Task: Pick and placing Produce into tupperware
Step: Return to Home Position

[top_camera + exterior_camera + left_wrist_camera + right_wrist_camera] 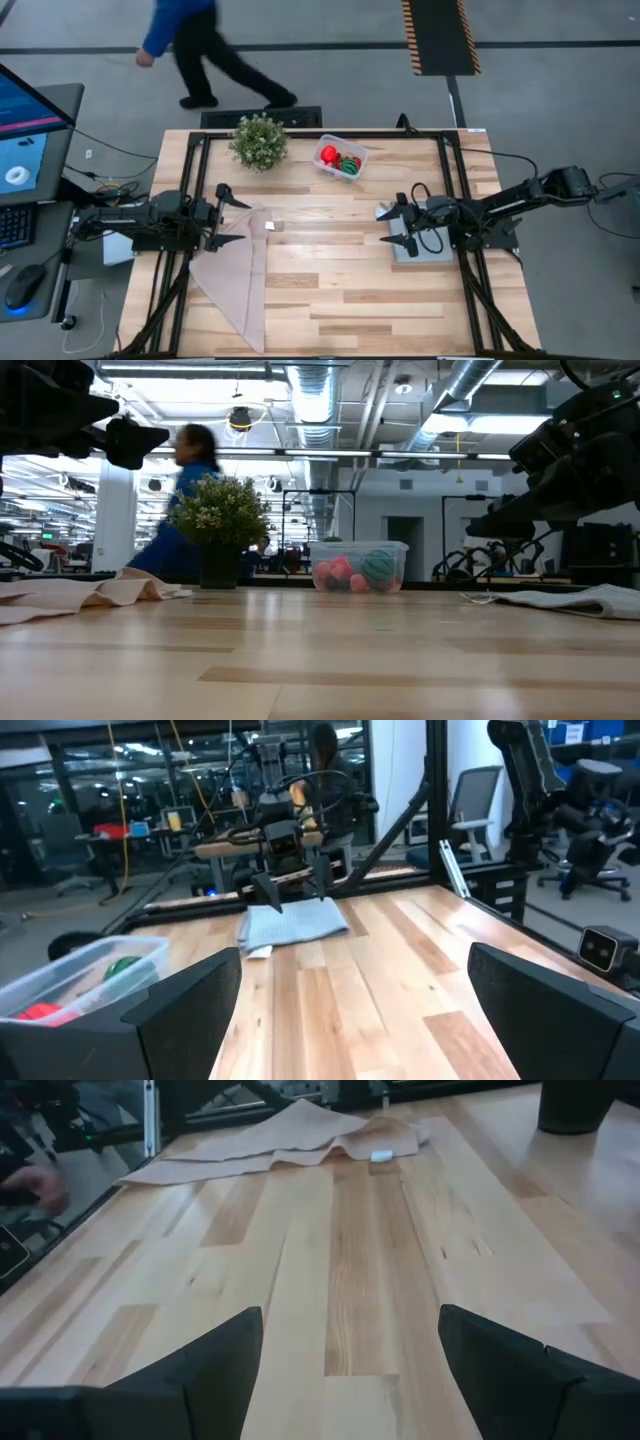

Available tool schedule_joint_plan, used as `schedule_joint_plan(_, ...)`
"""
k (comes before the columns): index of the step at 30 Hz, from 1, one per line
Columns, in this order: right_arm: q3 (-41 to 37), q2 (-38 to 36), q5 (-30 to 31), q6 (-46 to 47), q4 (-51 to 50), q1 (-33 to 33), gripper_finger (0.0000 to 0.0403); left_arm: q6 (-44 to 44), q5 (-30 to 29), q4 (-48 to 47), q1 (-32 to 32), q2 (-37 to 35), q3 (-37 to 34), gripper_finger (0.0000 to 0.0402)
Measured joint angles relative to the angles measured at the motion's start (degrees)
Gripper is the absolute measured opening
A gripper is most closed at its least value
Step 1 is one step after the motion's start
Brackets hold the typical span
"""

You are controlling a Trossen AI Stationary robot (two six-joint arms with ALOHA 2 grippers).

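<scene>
- Hovering above the table (330,290), the left pincer (240,221) has its fingers spread wide with nothing between them. It is well apart from the tupperware (362,153), off toward the side where the plant (258,140) stands.
- The right pincer (382,227) is parted and empty as well. It is on the tupperware's other side and nearer to it than the left one, though a clear gap remains.
- The produce (338,160) lies inside the tupperware, with a red piece and the green striped ball showing from above. I see no piece loose on the table.
- The likeliest trouble sits right under the pincers. A beige cloth (235,275) spreads below the left one and a grey sheet (420,248) below the right, both away from the tupperware. A low retreat could catch a fingertip in the fabric and drag it.
- The tupperware looks light, with the plant just beside it. A wide swing by the nearer right arm could clip its wall and spill the produce.
- A person (195,45) walks on the floor beyond the tupperware, clear of the table, so I judge little danger there.
</scene>
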Motion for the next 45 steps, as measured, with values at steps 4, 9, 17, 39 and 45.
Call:
schedule_joint_plan(4,0.00,-0.02,0.00,0.00,0.02,0.00,0.0326,0.04,-0.02,-0.02,0.00,0.00,0.00,0.0382)
schedule_joint_plan(9,0.00,0.00,0.00,0.00,0.02,0.00,0.0327,-0.54,-0.09,-0.02,0.00,0.00,0.00,0.0382)
schedule_joint_plan(17,0.00,0.00,0.00,0.00,0.04,0.00,0.0326,-0.20,-0.17,-0.04,0.00,0.00,0.00,0.0382)
schedule_joint_plan(39,0.00,-0.01,0.00,0.01,0.04,0.00,0.0327,-0.21,-0.15,-0.04,0.00,0.00,0.00,0.0382)
schedule_joint_plan(45,0.00,-0.02,0.00,0.02,0.05,0.00,0.0327,-0.59,-0.13,-0.04,0.00,0.00,0.00,0.0382)
